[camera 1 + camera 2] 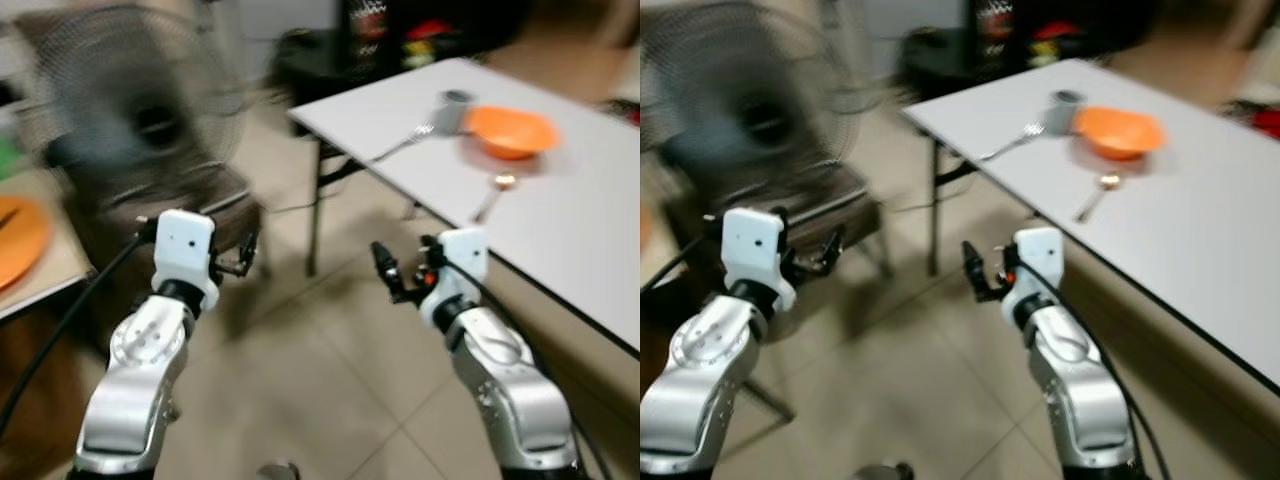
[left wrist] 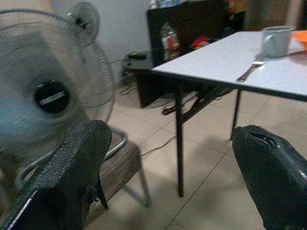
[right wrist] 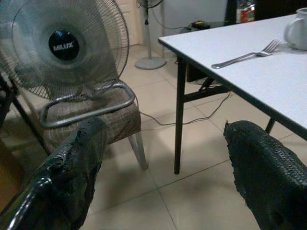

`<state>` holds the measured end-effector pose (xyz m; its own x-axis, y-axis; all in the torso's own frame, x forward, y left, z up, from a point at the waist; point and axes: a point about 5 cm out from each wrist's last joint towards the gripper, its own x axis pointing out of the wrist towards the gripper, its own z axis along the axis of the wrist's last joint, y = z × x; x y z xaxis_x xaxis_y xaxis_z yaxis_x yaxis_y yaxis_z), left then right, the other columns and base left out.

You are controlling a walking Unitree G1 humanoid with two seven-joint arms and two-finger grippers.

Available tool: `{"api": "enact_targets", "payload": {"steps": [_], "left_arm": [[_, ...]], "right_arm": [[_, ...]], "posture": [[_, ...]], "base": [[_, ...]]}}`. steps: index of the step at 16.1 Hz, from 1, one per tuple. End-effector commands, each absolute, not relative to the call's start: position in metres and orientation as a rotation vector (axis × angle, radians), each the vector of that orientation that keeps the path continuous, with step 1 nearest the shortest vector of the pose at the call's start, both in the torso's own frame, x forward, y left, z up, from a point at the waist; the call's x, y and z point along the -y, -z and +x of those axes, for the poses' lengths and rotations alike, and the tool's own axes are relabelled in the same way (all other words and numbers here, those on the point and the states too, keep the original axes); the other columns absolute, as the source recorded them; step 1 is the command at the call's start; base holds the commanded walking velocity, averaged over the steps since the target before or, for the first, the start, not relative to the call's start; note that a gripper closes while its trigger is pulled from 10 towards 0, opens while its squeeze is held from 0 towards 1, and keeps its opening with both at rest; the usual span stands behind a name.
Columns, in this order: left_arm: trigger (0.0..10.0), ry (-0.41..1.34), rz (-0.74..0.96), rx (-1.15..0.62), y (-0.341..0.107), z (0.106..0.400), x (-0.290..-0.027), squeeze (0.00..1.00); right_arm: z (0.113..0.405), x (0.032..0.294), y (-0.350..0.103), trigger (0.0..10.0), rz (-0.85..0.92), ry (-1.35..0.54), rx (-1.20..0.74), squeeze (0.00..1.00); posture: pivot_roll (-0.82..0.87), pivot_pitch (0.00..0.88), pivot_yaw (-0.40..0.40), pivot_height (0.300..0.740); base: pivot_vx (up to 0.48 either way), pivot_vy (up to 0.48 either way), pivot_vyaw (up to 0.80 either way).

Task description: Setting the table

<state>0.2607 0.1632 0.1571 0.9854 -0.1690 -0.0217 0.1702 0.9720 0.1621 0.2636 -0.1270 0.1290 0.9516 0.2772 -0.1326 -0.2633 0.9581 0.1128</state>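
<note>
Both my pincers, left (image 1: pixel 243 262) and right (image 1: pixel 392 277), are released, grasping nothing. Tabletop (image 1: pixel 600 215) lies ahead-right; fork (image 1: pixel 402 145) lies by its near edge; right pincer nearer.

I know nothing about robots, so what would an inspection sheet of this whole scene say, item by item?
Surface: white folding table on the robot's right, on black legs.
Job's things: orange bowl, grey mug beside it, fork left of the mug, spoon in front of the bowl, all on the table.
Clutter: orange plate on a second surface at far left.
Grippers: left claw and right claw both open, holding nothing, raised over the floor short of the table.
Cables: black cable along the left arm; a cord on the floor under the table.
Surroundings: standing fan resting on a cushioned chair; tiled floor; dark cabinet behind.
</note>
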Motion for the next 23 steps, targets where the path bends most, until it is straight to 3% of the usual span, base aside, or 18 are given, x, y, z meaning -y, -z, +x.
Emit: {"api": "enact_targets", "payload": {"steps": [1,7,13,19,23], "left_arm": [[10.0,0.170,0.179,0.000,-0.160,0.262,-0.164,0.00],[10.0,0.182,0.177,0.008,-0.159,0.263,-0.163,0.00],[10.0,0.170,0.173,0.005,-0.147,0.257,-0.166,0.00],[10.0,0.147,0.146,0.016,-0.146,0.251,-0.168,0.00],[10.0,0.165,0.144,0.026,-0.148,0.253,-0.164,0.00]], "right_arm": [[0.264,0.126,-0.132,10.0,0.110,-0.287,-0.135,0.00],[0.265,0.135,-0.134,10.0,0.150,-0.209,-0.105,0.00],[0.241,0.165,-0.124,10.0,0.124,-0.164,-0.172,0.00],[0.255,0.144,-0.117,10.0,0.057,-0.170,-0.159,0.00],[0.264,0.144,-0.111,10.0,0.044,-0.154,-0.162,0.00]], "posture": [[0.08,0.000,-0.009,0.740],[0.07,0.000,0.005,0.740],[0.04,0.000,0.003,0.740],[0.07,0.000,-0.032,0.740],[0.07,0.000,-0.025,0.740]], "base": [[0.000,0.000,0.80],[0.000,0.000,0.80],[0.000,0.000,0.80],[0.135,0.000,0.26],[0.284,0.000,0.40]]}}
